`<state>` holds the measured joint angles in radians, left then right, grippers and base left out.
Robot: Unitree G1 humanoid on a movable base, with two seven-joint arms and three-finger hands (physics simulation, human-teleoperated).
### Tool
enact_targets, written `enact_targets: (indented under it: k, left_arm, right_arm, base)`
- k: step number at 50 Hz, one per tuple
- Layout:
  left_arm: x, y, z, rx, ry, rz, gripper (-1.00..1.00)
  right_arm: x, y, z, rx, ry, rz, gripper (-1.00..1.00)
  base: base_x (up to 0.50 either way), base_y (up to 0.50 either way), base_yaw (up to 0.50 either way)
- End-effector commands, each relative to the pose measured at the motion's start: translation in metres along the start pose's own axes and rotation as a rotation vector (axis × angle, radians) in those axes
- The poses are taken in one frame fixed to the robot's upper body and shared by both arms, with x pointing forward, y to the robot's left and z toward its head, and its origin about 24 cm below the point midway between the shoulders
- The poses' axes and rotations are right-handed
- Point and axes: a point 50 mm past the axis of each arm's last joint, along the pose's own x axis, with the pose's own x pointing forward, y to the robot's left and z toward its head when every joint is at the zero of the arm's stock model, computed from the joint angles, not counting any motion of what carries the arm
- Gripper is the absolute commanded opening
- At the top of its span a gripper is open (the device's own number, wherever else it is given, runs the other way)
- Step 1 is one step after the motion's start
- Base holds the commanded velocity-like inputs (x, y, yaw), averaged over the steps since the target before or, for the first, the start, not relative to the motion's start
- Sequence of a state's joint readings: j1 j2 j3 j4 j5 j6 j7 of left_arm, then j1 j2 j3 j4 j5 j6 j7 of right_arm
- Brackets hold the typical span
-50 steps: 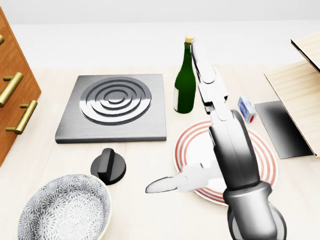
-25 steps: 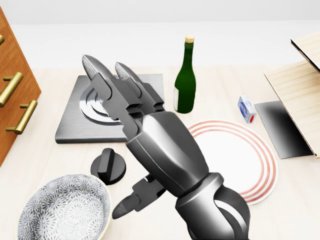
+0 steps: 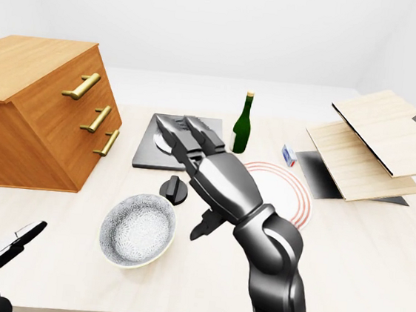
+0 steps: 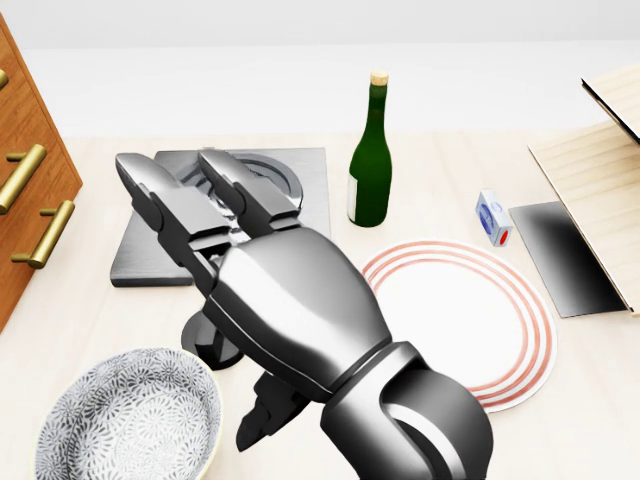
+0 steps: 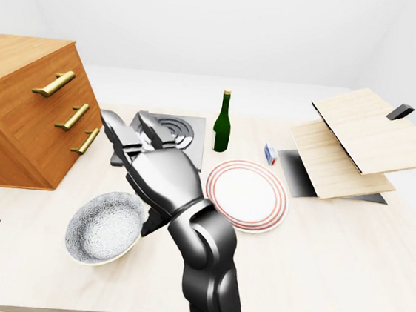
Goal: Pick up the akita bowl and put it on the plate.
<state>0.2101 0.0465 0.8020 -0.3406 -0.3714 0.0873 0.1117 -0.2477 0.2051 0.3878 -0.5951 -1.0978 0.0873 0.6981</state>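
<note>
Fingers spread and holding nothing, the right hand [image 4: 275, 310] hovers just right of the akita bowl [image 4: 125, 420], which sits on the table [image 4: 585, 400] at the head view's lower left, apart from the red-ringed plate [image 4: 470, 310]; the left hand [image 3: 1, 250] also has its fingers apart.

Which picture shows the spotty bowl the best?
The left-eye view: the whole akita bowl shows, apart from the right hand. The head view cuts it off at the bottom; in the right-eye view the hand meets its rim.
</note>
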Motion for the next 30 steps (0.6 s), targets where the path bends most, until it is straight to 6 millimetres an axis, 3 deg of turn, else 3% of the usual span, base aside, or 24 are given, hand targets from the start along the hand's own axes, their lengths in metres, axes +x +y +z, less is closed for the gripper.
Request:
enact_targets:
  k: [1,10,11,17,30]
  left_arm:
    - [0.0,0.0,-0.004,0.002,0.016,0.001,1.0]
    - [0.0,0.0,-0.003,0.001,0.012,0.001,1.0]
    - [0.0,0.0,0.0,-0.001,0.002,0.002,1.0]
    - [0.0,-0.001,0.001,-0.001,-0.002,0.002,1.0]
    - [0.001,0.0,-0.004,0.001,0.018,0.001,1.0]
  right_arm:
    - [-0.001,-0.016,0.004,-0.098,0.047,-0.085,0.97]
    - [-0.001,-0.024,0.005,-0.137,0.078,-0.127,0.97]
    - [-0.002,-0.027,0.013,-0.206,0.088,-0.153,0.97]
    - [-0.008,-0.014,0.012,-0.204,0.151,-0.115,0.97]
    - [-0.01,-0.017,0.015,-0.266,0.232,-0.15,0.97]
  base:
    - [0.0,0.0,0.0]
    - [0.0,0.0,0.0]
    - [0.0,0.0,0.0]
    - [0.0,0.0,0.0]
    - [0.0,0.0,0.0]
